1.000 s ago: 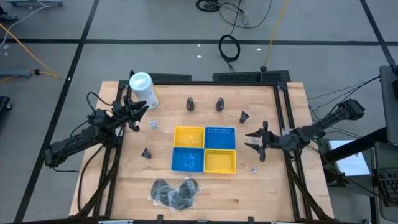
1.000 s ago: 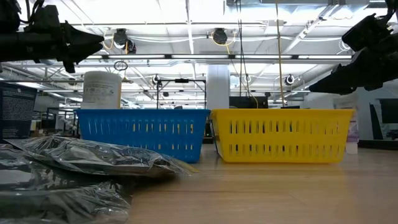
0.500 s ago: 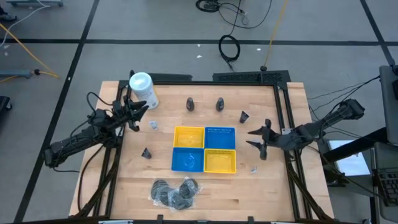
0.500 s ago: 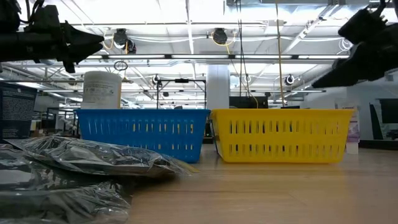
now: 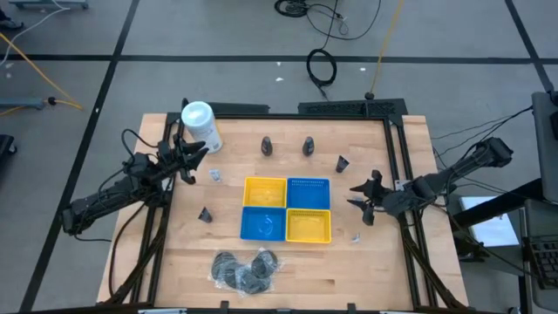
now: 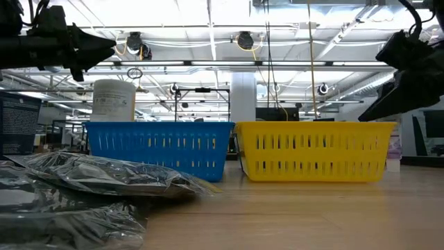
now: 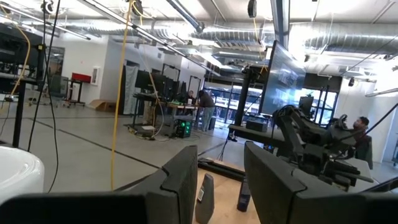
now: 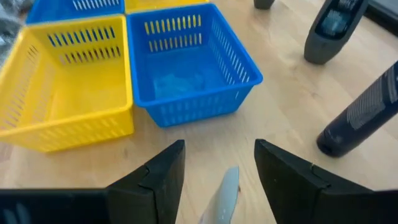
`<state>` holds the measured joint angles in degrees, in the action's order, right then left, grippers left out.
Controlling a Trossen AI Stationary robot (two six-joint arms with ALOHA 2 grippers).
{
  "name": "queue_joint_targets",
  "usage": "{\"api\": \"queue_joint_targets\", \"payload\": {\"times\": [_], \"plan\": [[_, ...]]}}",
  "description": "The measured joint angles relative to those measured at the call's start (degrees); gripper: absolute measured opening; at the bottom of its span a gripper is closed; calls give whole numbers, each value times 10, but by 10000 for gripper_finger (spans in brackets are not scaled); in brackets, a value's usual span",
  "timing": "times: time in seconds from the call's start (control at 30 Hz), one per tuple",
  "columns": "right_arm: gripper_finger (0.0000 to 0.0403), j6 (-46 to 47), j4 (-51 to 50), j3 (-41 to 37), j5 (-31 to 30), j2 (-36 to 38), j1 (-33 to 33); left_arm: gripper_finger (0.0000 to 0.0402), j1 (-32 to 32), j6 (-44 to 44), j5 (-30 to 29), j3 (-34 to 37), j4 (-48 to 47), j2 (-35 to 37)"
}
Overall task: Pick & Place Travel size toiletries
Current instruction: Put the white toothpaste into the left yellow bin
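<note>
The travel size toiletries lie scattered on the wooden table: dark cone-shaped mini bottles (image 5: pixel 267 146) (image 5: pixel 308 146) (image 5: pixel 343 163) (image 5: pixel 205 215), pale sachets (image 5: pixel 214 176) (image 5: pixel 357 235), and dark discs in clear wrap (image 5: pixel 248 269) near the front edge. My right gripper (image 5: pixel 364 197) hangs open above the table's right side, tipped downward. In its wrist view a pale sachet (image 8: pixel 227 193) lies flat on the wood below the gap between the fingers, untouched. My left gripper (image 5: pixel 202 156) waits open in the air beside the white canister (image 5: pixel 200 126).
Four square baskets, two yellow (image 5: pixel 264 192) (image 5: pixel 308 226) and two blue (image 5: pixel 308 193) (image 5: pixel 263 223), stand together mid-table. In the right wrist view, a dark bottle (image 8: pixel 360 121) stands to the right of the fingers and another (image 8: pixel 333 28) stands farther off. Bare wood lies between the baskets and my right gripper.
My right gripper has tipped its fingers downward toward the table and rolled somewhat, staying over the table's right side. Nothing on the table has moved.
</note>
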<state>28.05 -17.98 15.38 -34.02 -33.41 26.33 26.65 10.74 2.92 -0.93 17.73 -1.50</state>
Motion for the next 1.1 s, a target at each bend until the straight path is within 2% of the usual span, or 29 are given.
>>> {"api": "queue_joint_targets", "payload": {"times": [0.27, 0.5, 0.8, 1.1], "plan": [[131, 5, 9, 0, 11, -32, 0, 131, 0, 0, -6, 0, 0, 0], [13, -9, 36, 0, 14, -34, 0, 131, 0, 0, -8, 0, 0, 0], [1, -18, 42, 0, 25, -34, 0, 131, 0, 1, -8, 0, 0, 0], [0, -76, 133, 3, 26, -34, 0, 131, 0, 42, 0, 0, -6, 0]]}}
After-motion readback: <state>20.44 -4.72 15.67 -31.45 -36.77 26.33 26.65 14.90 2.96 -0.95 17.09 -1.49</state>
